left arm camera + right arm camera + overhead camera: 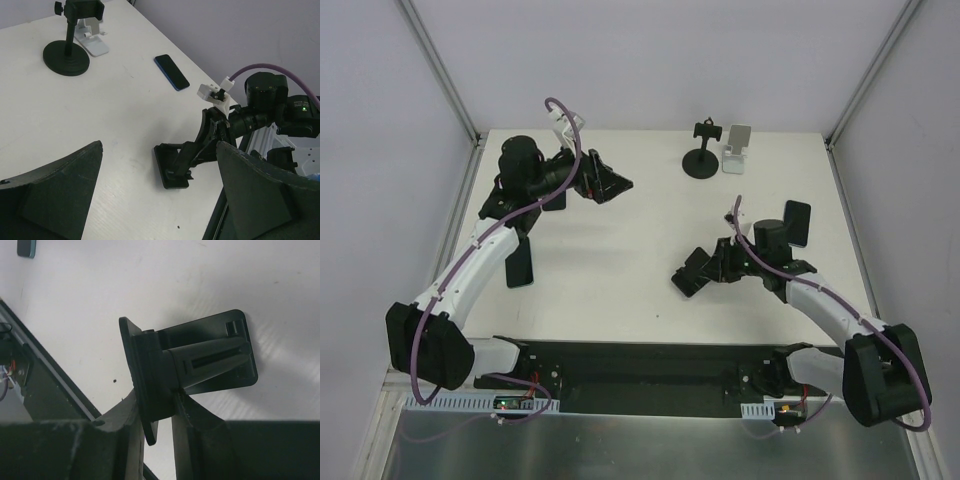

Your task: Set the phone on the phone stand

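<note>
My right gripper [708,268] is shut on the upright plate of a black folding phone stand [686,279], whose base lies at the table surface right of centre. The right wrist view shows the fingers [125,415] clamped on the plate and the stand's base [225,360] beyond. A dark blue phone [797,222] lies flat behind the right arm; the left wrist view also shows it [171,71], along with the stand [170,172]. My left gripper [610,183] is open and empty, raised over the far left of the table.
A black round-base stand [701,160] and a white stand [735,150] are at the far edge. A second dark phone [520,262] lies at the left beside the left arm; its corner shows in the right wrist view [26,247]. The table's near edge has a black rail [650,365].
</note>
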Robot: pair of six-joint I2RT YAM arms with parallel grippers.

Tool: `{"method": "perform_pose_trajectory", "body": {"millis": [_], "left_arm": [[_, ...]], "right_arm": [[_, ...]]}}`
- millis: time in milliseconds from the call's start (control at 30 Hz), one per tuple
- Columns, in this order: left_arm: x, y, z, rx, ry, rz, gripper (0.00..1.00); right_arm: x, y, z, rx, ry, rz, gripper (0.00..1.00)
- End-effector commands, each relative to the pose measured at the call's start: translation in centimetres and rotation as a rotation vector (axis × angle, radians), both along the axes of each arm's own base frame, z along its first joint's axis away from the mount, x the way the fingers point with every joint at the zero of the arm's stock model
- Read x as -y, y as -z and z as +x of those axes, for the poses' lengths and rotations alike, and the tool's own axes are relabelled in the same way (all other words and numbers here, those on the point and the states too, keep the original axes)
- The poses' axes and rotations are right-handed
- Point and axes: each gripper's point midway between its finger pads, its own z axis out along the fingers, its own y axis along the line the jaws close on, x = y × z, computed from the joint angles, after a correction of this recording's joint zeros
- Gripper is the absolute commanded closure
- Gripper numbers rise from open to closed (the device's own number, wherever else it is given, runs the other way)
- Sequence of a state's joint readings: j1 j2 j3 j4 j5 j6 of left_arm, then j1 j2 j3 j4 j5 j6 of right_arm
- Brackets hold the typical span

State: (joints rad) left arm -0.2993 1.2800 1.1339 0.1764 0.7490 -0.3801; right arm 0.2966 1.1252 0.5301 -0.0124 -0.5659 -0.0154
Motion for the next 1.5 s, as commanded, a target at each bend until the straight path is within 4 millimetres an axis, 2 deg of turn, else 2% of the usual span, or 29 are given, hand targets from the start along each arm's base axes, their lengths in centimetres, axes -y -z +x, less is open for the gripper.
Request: {"method": "perform_pose_trajectory", "body": {"millis": [0,100,300,600,667,767,800,867,900,933,1033,1067,1100,1133,1200,1233,1300,1367,1400,1467], "left_arm": [[0.3,-2.1,0.0,0.084,0.049,-0.008,0.05],[0.5,-1.8,0.2,0.075,0.061,-0.006,0.05],[0.7,-1.7,0.2,0.069,0.073,-0.007,0.05],[1.4,-1.3,-1.7,0.114,0.221,0.011,0.06],[1.6,-1.0,-2.5,0.120,0.283,0.011,0.06],[1.8,-0.2,-3.1,0.119,0.340,0.016,0.07],[1.9,0.3,-3.2,0.110,0.351,0.019,0.06],[1.9,1.3,-3.1,0.093,0.354,0.025,0.06],[2.0,1.9,-3.0,0.070,0.352,0.027,0.06],[2.1,2.5,-3.0,0.053,0.353,0.028,0.07],[3.3,5.5,-3.8,0.003,0.369,0.054,0.10],[3.9,7.1,-4.4,0.017,0.383,0.083,0.10],[5.4,7.9,-5.7,0.033,0.419,0.104,0.10],[6.3,8.9,-6.2,0.047,0.424,0.130,0.10],[7.7,11.8,-7.8,0.051,0.491,0.165,0.13],[8.8,12.7,-9.3,0.053,0.544,0.174,0.14],[9.8,15.0,-10.1,0.063,0.603,0.182,0.14],[10.7,15.0,-10.2,0.054,0.646,0.162,0.16],[11.1,16.1,-10.1,0.013,0.668,0.163,0.22],[11.8,16.5,-10.3,0.000,0.703,0.155,0.27]], "right_arm": [[-2.9,-3.0,0.1,0.083,-0.164,0.067,0.99],[-3.4,-2.7,-0.3,0.065,-0.196,0.069,0.99],[-3.7,-0.6,-2.1,-0.050,-0.226,0.027,0.99],[-4.2,2.2,-4.5,-0.179,-0.251,-0.020,0.99],[-4.1,2.3,-4.6,-0.178,-0.231,-0.039,0.92],[-3.6,2.1,-4.3,-0.164,-0.176,-0.065,0.65],[-3.4,1.8,-4.2,-0.155,-0.163,-0.065,0.52],[-3.3,0.6,-4.0,-0.136,-0.124,-0.054,0.36],[-3.2,0.1,-3.9,-0.131,-0.113,-0.050,0.15],[-3.3,-1.2,-3.7,-0.099,-0.105,-0.033,0.08],[-2.4,-2.9,-3.7,-0.074,-0.038,-0.040,0.04],[-1.6,-3.2,-3.5,-0.078,0.014,-0.072,0.04],[-1.1,-3.7,-3.4,-0.064,0.038,-0.084,0.04],[-0.8,-4.9,-3.3,-0.024,0.063,-0.075,0.04],[0.9,-6.0,-2.9,0.016,0.153,-0.115,0.03],[1.5,-7.3,-2.9,0.063,0.181,-0.107,0.02],[2.7,-8.4,-2.8,0.101,0.236,-0.124,0.01],[3.5,-9.6,-3.0,0.152,0.266,-0.117,0.01],[3.7,-10.1,-3.0,0.170,0.273,-0.112,0.00],[4.3,-10.7,-3.0,0.197,0.292,-0.120,0.00]]}}
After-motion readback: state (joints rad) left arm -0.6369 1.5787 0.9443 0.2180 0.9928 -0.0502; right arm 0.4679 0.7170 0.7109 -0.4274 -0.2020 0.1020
